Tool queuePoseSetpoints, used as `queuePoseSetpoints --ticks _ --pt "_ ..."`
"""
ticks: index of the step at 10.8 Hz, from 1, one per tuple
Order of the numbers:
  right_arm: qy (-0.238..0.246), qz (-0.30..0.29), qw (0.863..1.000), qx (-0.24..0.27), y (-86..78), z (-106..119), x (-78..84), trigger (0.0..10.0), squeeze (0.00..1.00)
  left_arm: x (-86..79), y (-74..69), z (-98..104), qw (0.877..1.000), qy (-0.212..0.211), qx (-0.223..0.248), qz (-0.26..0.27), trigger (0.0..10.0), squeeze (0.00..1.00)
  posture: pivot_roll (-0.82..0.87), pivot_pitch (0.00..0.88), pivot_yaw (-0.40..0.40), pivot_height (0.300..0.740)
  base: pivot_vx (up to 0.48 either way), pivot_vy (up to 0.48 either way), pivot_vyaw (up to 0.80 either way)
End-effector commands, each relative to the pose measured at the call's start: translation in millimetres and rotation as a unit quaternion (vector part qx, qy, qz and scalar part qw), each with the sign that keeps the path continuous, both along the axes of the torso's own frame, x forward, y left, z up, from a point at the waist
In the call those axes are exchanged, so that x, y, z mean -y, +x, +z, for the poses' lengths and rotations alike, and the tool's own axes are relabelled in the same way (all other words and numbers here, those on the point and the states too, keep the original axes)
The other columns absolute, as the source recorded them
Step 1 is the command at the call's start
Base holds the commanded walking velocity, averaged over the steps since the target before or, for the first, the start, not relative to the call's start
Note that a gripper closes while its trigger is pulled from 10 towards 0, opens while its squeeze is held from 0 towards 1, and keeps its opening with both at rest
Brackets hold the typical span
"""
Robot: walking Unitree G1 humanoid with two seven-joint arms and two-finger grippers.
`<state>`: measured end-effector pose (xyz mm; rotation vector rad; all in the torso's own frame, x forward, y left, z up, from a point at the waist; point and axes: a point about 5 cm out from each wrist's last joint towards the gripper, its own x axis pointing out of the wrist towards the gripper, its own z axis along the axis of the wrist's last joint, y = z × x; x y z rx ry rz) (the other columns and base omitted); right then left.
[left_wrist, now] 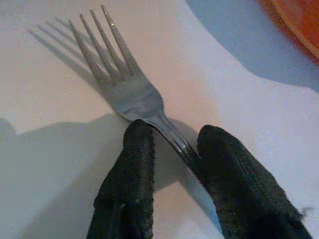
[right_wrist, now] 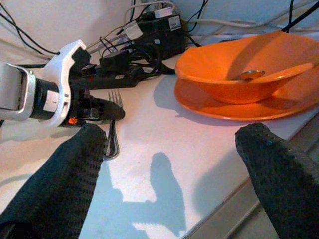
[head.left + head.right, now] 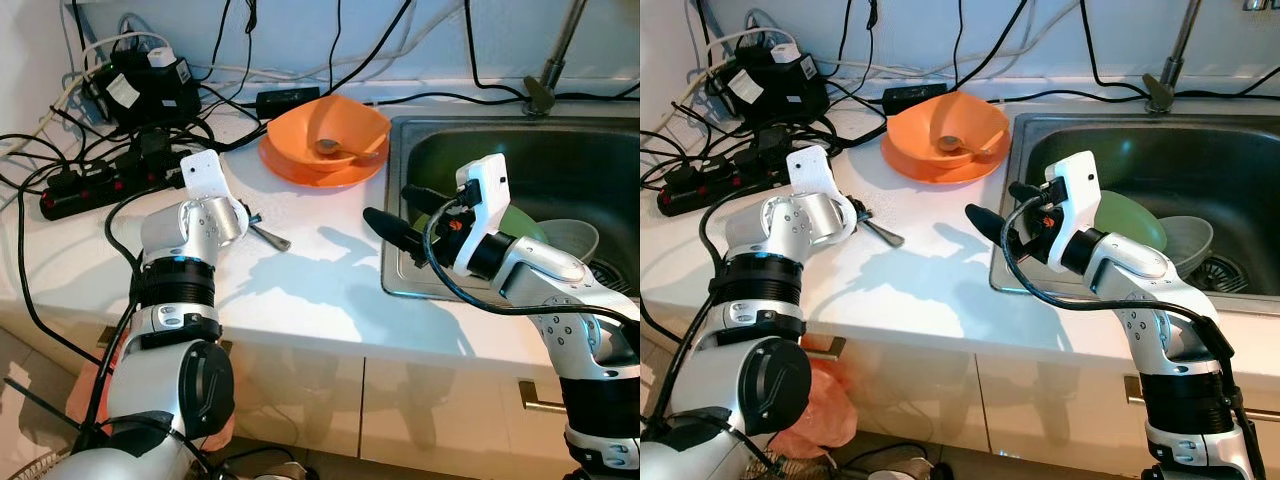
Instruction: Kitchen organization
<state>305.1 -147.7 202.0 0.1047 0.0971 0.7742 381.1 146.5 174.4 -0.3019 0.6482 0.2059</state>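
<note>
A metal fork (image 1: 129,89) lies on the white counter (image 3: 320,290), tines pointing away from my left gripper (image 1: 172,137). The gripper is lowered onto it, its two black fingers open on either side of the neck of the handle. From the head, the fork's handle (image 3: 272,239) pokes out beside that gripper (image 3: 250,218). My right gripper (image 3: 400,212) hovers open over the sink's left rim with nothing between its fingers. Behind them, an orange bowl (image 3: 335,125) with a spoon (image 3: 330,147) in it rests on an orange plate (image 3: 295,165).
The steel sink (image 3: 440,150) on the right holds a green plate (image 3: 522,228) and a pale bowl (image 3: 572,240). Power strips (image 3: 90,185), adapters and several black cables crowd the back left of the counter. A faucet (image 3: 548,70) stands behind the sink.
</note>
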Motion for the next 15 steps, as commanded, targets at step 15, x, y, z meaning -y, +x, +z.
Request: queuePoseSetpoints --ticks 15 --pt "-0.009 0.008 1.000 -0.002 0.7 0 -0.3 10.0 0.00 -16.9 -41.6 -41 0.969 0.174 0.083 -0.152 0.0 0.00 0.16 0.046 0.104 0.740 0.000 0.000 0.00"
